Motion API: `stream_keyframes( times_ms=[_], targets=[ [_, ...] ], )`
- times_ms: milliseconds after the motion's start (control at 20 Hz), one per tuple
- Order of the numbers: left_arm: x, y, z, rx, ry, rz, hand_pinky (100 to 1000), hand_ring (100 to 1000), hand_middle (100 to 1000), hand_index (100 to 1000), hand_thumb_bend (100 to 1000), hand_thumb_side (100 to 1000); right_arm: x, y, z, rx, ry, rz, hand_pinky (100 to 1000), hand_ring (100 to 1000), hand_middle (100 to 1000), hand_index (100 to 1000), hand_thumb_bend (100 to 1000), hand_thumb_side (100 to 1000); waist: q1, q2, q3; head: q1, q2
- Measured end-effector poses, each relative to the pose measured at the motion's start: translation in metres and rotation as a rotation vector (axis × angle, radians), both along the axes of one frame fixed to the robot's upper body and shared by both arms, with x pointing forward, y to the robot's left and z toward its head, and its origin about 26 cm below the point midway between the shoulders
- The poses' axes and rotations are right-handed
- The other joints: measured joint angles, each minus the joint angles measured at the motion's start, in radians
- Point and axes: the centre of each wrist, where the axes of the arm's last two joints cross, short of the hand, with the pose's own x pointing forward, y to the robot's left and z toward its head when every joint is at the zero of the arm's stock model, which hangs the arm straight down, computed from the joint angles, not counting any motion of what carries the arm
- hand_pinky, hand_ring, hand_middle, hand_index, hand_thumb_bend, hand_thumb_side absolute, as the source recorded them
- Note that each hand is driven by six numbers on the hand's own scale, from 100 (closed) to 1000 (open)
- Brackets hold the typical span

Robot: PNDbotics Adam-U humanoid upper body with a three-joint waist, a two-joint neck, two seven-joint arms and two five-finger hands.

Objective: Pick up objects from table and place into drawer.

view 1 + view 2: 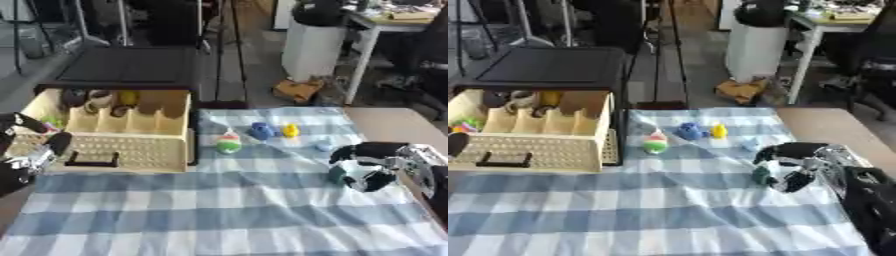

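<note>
A small teal object (337, 174) sits between the open fingers of our right hand (372, 167) on the checked cloth (227, 210); beyond the hand lie blue (261, 131), yellow (290, 131) and striped toys (228, 142). Our left hand (31, 155), fingers relaxed, hovers at the open drawer (131, 145).

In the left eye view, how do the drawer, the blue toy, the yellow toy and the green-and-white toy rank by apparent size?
1. Drawer, by far.
2. Green-and-white toy.
3. Blue toy, close to the second.
4. Yellow toy, smallest.
</note>
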Motion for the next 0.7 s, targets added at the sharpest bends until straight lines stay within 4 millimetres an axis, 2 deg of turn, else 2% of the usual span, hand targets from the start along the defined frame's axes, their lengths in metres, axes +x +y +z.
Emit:
stream_keyframes(
  times_ms=[150,400,700],
  targets=[
    [0.0,0.0,0.0,0.0,0.0,0.001,248,100,104,690,479,1000,-0.001,0.001,-0.005,0.002,0.003,-0.012,779,835,902,929,100,338,0.001,0.003,0.0,0.0,0.0],
    [0.0,0.0,0.0,-0.001,-0.001,0.001,248,100,104,690,478,1000,-0.002,0.003,-0.013,0.009,0.002,-0.021,689,717,812,887,100,289,0.005,0.005,0.0,-0.001,0.0],
    [0.0,0.0,0.0,-0.001,-0.002,0.001,249,100,104,690,479,1000,-0.002,0.003,-0.014,0.018,-0.021,-0.025,512,535,681,816,100,214,0.005,0.005,0.0,-0.001,0.0]
  ],
)
